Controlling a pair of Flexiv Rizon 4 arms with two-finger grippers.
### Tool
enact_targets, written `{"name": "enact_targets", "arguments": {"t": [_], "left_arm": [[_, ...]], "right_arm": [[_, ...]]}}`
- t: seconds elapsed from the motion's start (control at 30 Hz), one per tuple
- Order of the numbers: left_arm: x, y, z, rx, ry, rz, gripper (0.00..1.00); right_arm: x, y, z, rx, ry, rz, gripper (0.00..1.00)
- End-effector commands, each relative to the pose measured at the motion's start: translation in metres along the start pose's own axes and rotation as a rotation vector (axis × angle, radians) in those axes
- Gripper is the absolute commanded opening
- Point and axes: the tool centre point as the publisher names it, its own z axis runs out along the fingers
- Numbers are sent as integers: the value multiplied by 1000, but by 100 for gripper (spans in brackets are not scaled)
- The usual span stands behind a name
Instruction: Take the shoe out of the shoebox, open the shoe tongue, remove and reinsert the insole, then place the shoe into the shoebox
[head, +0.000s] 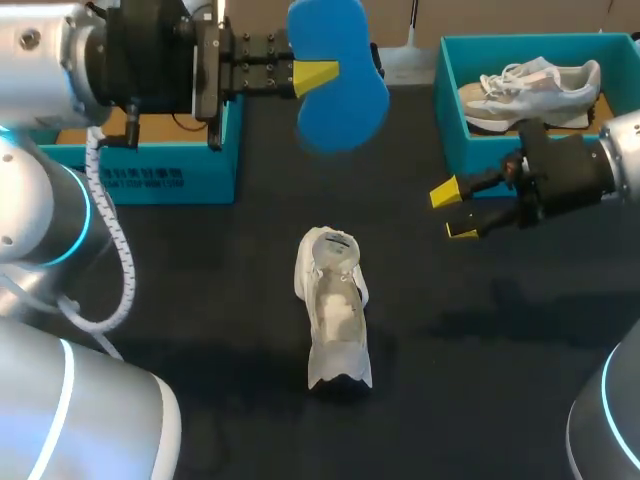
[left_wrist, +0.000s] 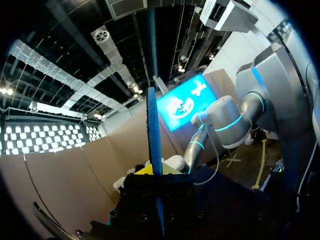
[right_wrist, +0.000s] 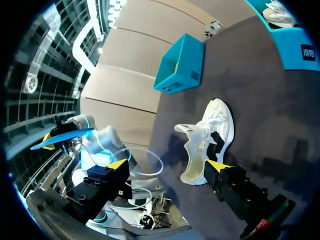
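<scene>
A white shoe stands on the dark table's middle, its tongue pulled open; it also shows ahead of my right gripper as the shoe. High over the table's far side, my left gripper is shut on the blue insole. In the left wrist view the insole stands edge-on between the fingers of that gripper. My right gripper hangs open and empty to the right of the shoe, near the right shoebox.
The right teal shoebox holds a second white shoe. Another teal box stands at the back left, under my left arm, and shows as the box in the right wrist view.
</scene>
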Motion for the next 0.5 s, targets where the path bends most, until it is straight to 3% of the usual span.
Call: {"name": "enact_targets", "arguments": {"t": [0.03,0.13,0.37,0.5], "left_arm": [[5,5,0,77,-9,3,0],[5,5,0,77,-9,3,0],[-3,3,-13,-49,-12,257,0],[-8,13,-21,-102,-14,395,0]], "right_arm": [[1,0,1,-1,-3,1,100],[1,0,1,-1,-3,1,100],[1,0,1,-1,-3,1,100],[1,0,1,-1,-3,1,100]]}}
